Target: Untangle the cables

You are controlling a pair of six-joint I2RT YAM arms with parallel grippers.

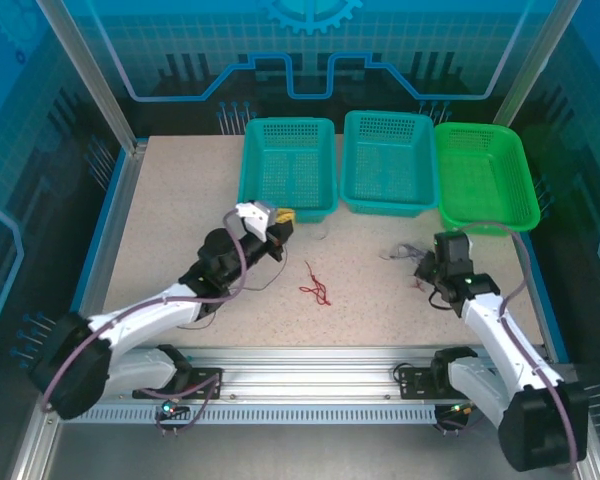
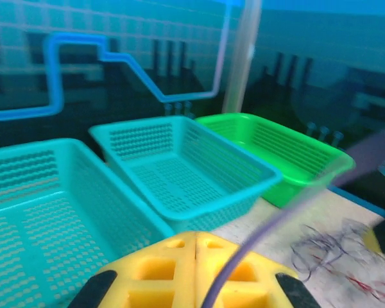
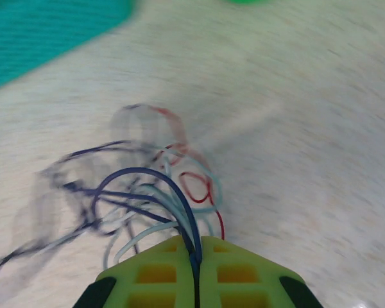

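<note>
Red cable (image 1: pixel 316 286): lying loose, centre frame. Other cables (image 3: pixel 141 192): tangled, pinched in closed right gripper (image 3: pixel 196 242). Left gripper (image 2: pixel 194 237): closed.

Speckled table (image 1: pixel 180 215), three baskets (image 1: pixel 388 207), cables (image 1: pixel 316 287)

Cool, blue-tinted light falls evenly from above on the worktop (image 1: pixel 180 200), leaving only faint, soft shadows. The overhead view is sharp. Motion blur smears the cables (image 3: pixel 135 192) in the right wrist view, while the left wrist view is soft, its green basket (image 2: pixel 276 154) hazy
</note>
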